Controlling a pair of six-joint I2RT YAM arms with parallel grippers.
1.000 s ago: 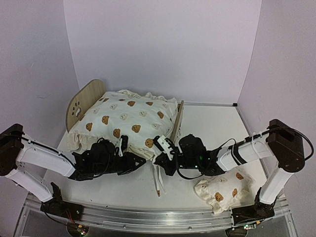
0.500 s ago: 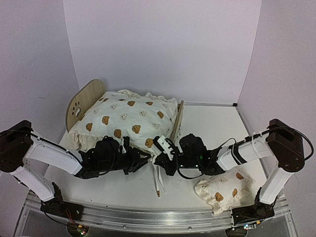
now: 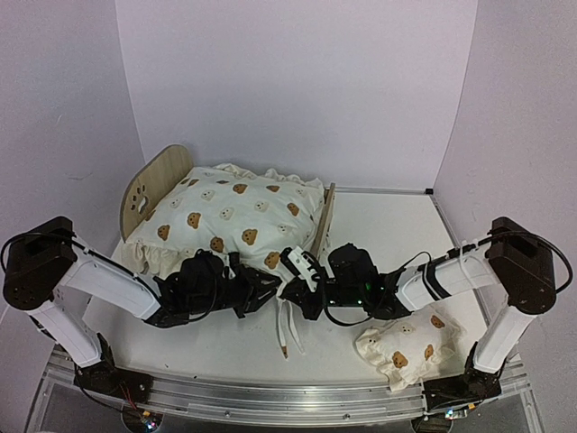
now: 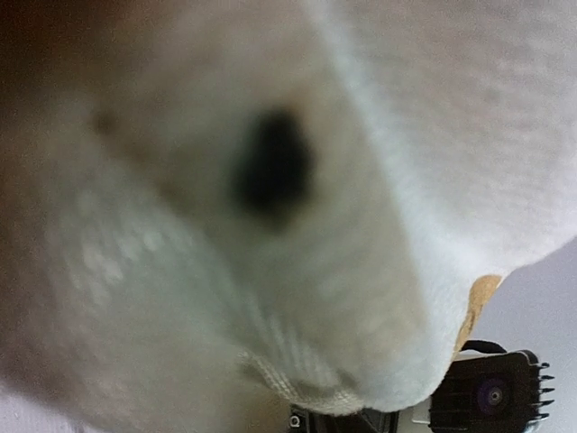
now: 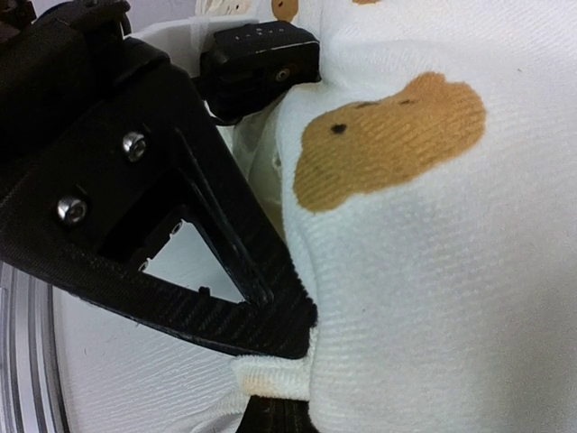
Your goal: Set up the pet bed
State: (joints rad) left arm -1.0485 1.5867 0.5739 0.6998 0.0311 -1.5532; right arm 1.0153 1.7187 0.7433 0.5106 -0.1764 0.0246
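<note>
The pet bed has a light-wood headboard (image 3: 153, 189) with a paw cutout and a low footboard (image 3: 325, 221). The cream bear-print cushion (image 3: 234, 212) lies over it and hides the striped base. My right gripper (image 3: 293, 287) is shut on the cushion's front corner hem; in the right wrist view (image 5: 297, 361) the fabric (image 5: 433, 271) is pinched between its black fingers. My left gripper (image 3: 263, 289) is pushed against the same corner from the left. The cushion (image 4: 270, 225) fills the left wrist view and hides its fingers.
The small bear-print pillow (image 3: 406, 347) lies at the front right near the right arm's base. The cushion's ties (image 3: 287, 329) hang onto the table below the two grippers. White walls stand close on the left, back and right.
My left arm has moved right, bringing its gripper up to the cushion's front corner beside the right gripper. The right arm has stayed put and the ties have shifted slightly.
</note>
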